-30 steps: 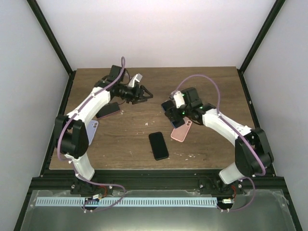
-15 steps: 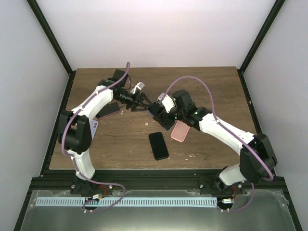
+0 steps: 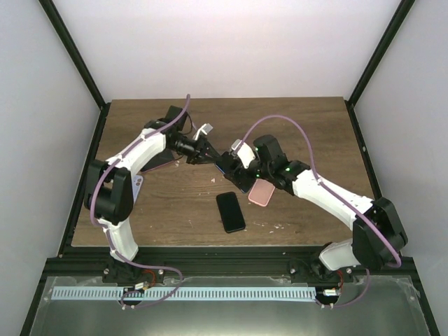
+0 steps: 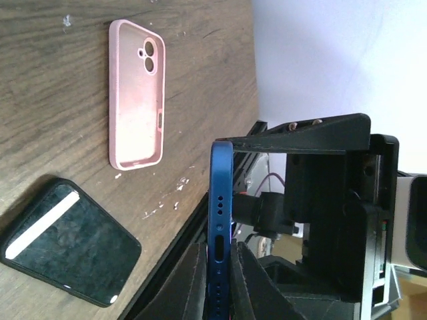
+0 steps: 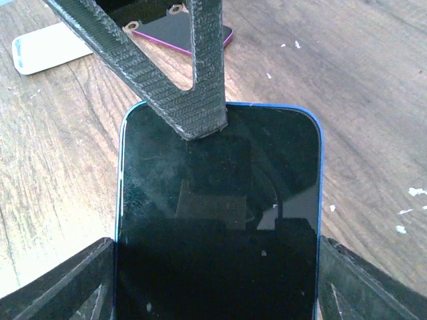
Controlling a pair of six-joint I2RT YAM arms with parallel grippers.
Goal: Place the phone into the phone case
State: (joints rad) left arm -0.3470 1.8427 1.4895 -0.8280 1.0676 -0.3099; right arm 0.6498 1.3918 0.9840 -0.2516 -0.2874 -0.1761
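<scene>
A blue phone (image 3: 229, 166) with a black screen (image 5: 217, 193) is held above the table between both grippers. My right gripper (image 3: 239, 170) is shut on its long sides in the right wrist view (image 5: 215, 248). My left gripper (image 3: 208, 152) is shut on its end, with the blue edge (image 4: 221, 200) standing between the fingers (image 4: 191, 280). One left finger (image 5: 195, 80) lies on the screen's top. A pink phone case (image 3: 262, 192) lies open side up on the table and also shows in the left wrist view (image 4: 137, 93).
A black phone (image 3: 230, 211) lies screen up near the table's front middle and shows in the left wrist view (image 4: 67, 243). A dark phone with a magenta rim (image 3: 158, 161) and a pale lavender case (image 3: 135, 187) lie by the left arm. White specks dot the wood.
My right gripper has carried the blue phone left, away from the pink case. My left gripper has swung in to meet it and closed on the phone's end.
</scene>
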